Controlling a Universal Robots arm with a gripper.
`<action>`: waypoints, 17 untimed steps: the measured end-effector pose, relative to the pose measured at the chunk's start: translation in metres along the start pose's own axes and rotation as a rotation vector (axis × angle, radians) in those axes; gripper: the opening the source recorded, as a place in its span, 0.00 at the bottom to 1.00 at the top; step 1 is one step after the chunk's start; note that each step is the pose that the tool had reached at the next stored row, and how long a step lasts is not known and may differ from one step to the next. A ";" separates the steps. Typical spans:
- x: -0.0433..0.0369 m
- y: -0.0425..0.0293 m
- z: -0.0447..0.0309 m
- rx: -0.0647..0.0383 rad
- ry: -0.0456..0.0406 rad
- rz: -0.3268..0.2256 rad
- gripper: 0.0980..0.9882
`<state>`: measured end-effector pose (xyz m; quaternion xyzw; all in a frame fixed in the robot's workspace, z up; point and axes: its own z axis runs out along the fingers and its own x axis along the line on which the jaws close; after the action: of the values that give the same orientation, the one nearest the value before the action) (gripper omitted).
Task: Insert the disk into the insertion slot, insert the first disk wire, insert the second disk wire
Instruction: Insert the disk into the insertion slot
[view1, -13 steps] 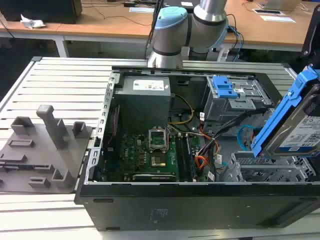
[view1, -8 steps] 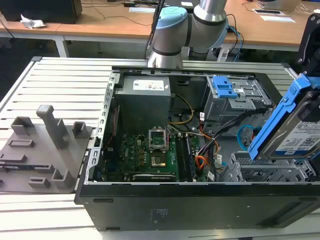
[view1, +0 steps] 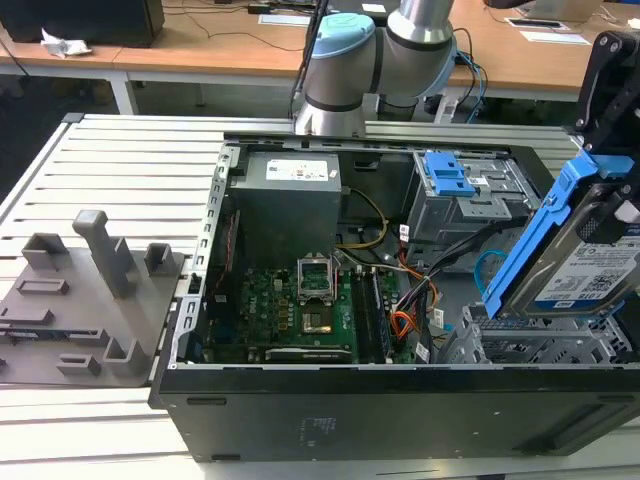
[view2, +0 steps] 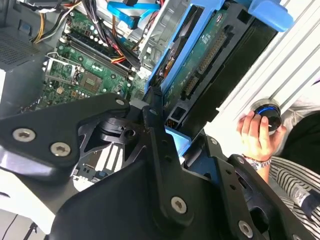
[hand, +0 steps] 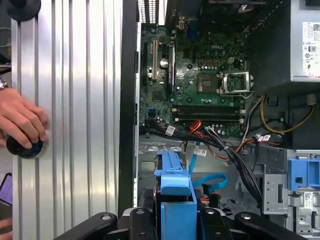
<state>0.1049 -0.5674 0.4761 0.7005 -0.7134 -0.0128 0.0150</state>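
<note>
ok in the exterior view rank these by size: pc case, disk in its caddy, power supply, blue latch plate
1. pc case
2. disk and power supply: about alike, and the disk sits nearer the camera, so unranked
3. blue latch plate

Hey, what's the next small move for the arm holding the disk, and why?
Probably level the disk and ease it down toward the insertion slot: the gripper holds it tilted over that cage, not yet inside.
</note>
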 end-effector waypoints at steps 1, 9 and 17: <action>-0.0012 0.0004 0.0002 0.000 -0.0001 0.000 0.30; -0.0026 0.0036 0.0040 0.000 -0.0001 0.000 0.30; -0.0027 0.0037 0.0134 0.000 -0.0001 0.000 0.30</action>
<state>0.1008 -0.5647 0.4628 0.7005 -0.7134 -0.0129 0.0150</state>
